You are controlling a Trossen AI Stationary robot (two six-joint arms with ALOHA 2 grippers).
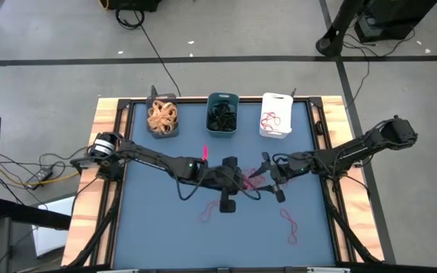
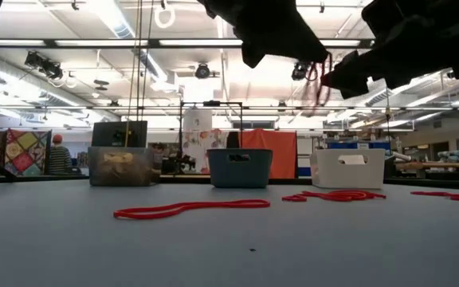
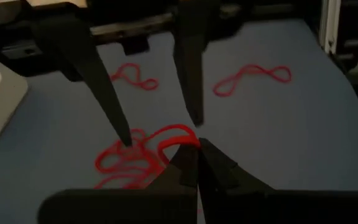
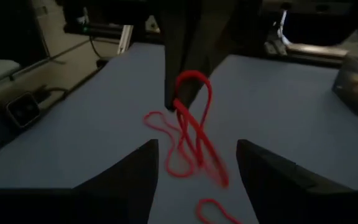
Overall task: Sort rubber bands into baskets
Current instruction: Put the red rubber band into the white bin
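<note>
Both arms meet over the middle of the blue bench [image 1: 158, 227]; the left gripper [image 3: 196, 149] has its jaws pinched fully together on a red band [image 3: 176, 134], lifting part of the loop clear of the mat while the rest of a red tangle [image 3: 126, 165] lies beneath it; in the right wrist view the same band [image 4: 194, 112] hangs in a long doubled loop from those dark jaws, its lower end well clear of the bench. The right gripper [image 4: 197, 165] faces it from close by with its jaws spread wide and nothing between them; its fingers [image 3: 107, 93] stand on either side of the tangle, well above the surface, though whether a tip touches the held band I can't quite make out.

Along the far edge sit three baskets in a row; the grey basket [image 1: 162, 117] holds tan bands, the teal basket [image 1: 222, 114] holds black ones, the white basket [image 1: 276, 115] holds red ones. More red bands lie loose on the bench; one [image 1: 209, 211] near the left gripper, one [image 1: 288, 225] towards the right front; from bench height a long red loop [image 2: 190, 209] lies flat in the foreground.
</note>
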